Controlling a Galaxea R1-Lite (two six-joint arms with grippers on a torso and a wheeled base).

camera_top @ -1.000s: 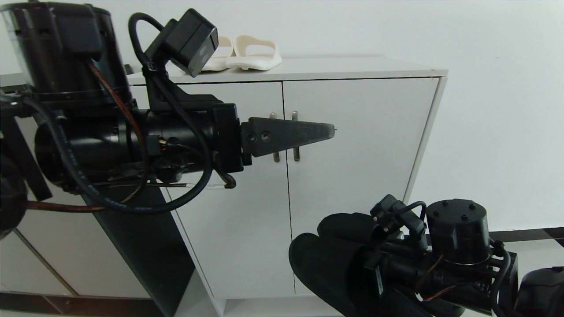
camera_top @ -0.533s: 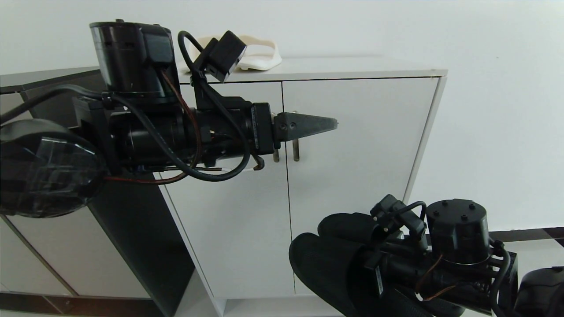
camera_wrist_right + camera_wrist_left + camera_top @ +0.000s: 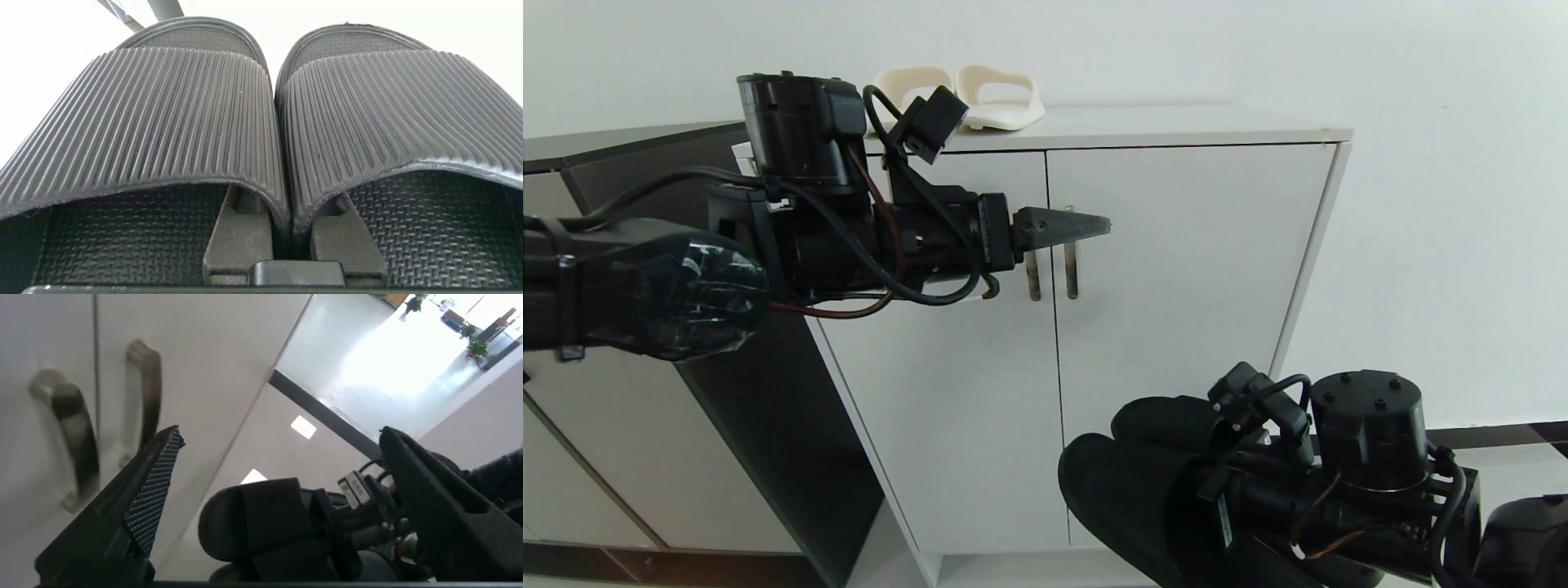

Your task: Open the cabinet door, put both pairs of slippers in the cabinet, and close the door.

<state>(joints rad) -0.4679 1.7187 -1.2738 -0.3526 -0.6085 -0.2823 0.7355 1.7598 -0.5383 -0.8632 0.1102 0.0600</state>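
The cabinet (image 3: 1176, 269) is standing with both doors closed, the black slippers (image 3: 1127, 482) are hanging low before its right door, pinched in the right gripper (image 3: 286, 224), the white slippers (image 3: 1001, 98) are lying on top, and the left gripper (image 3: 278, 439) is hovering wide apart and empty by the handles (image 3: 1072, 257).

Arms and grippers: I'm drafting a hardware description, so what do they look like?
Both arms are black, built of cylindrical joints, with black cables and red-brown wires looped outside. The left arm has a glossy plastic-wrapped segment and a boxy wrist camera. The left gripper has tapered wedge fingers, woven-patterned inside. The right arm has a bolt-topped round cap.
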